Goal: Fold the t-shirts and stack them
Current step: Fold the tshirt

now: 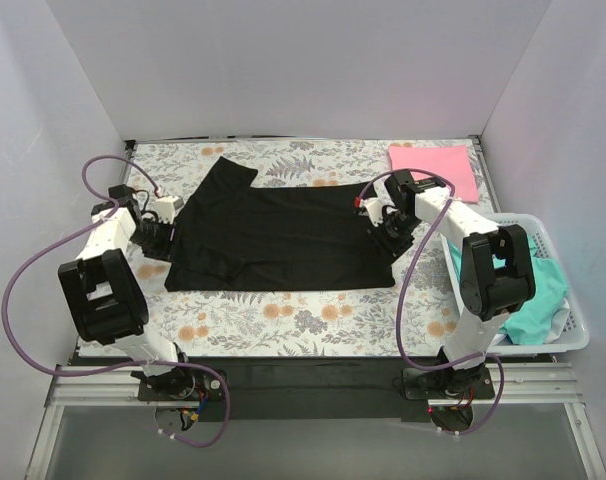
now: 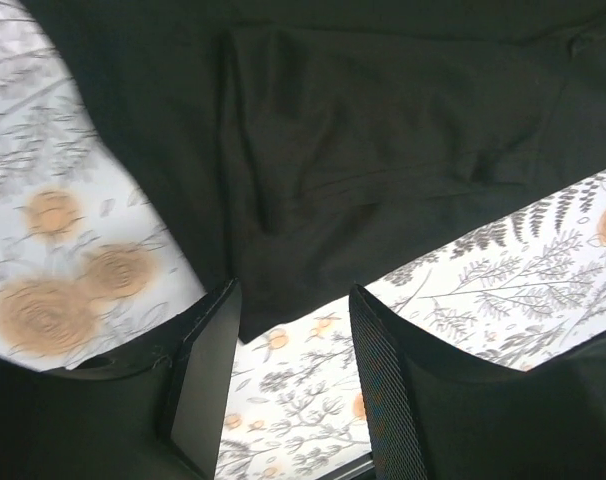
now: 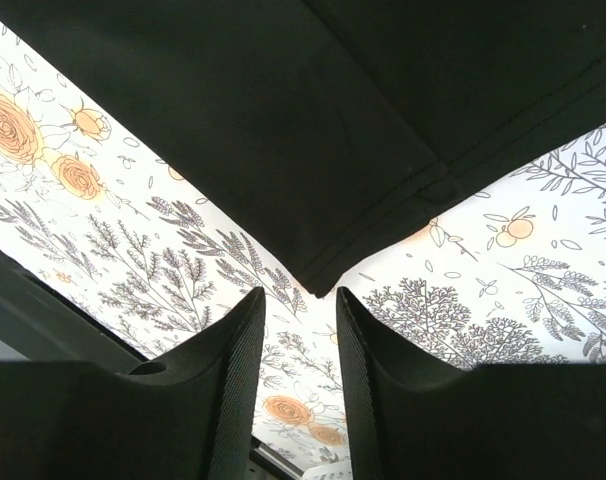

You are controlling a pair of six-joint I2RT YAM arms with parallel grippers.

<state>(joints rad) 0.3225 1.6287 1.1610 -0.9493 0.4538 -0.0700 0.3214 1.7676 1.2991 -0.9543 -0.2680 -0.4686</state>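
The black t-shirt (image 1: 283, 235) lies spread across the middle of the floral cloth, partly folded. My left gripper (image 1: 163, 233) is open and empty at the shirt's left edge; the left wrist view shows its fingers (image 2: 208, 370) just short of a corner of the black fabric (image 2: 383, 140). My right gripper (image 1: 383, 222) is open and empty at the shirt's right edge; a corner of the black shirt (image 3: 343, 130) lies just ahead of its fingertips (image 3: 248, 350). The folded pink t-shirt (image 1: 435, 170) lies at the back right. The teal t-shirt (image 1: 538, 300) sits in the basket.
A white lattice basket (image 1: 573, 335) stands at the right edge of the table. The floral tablecloth (image 1: 283, 320) covers the table. White walls close in the back and sides. Purple cables loop beside each arm.
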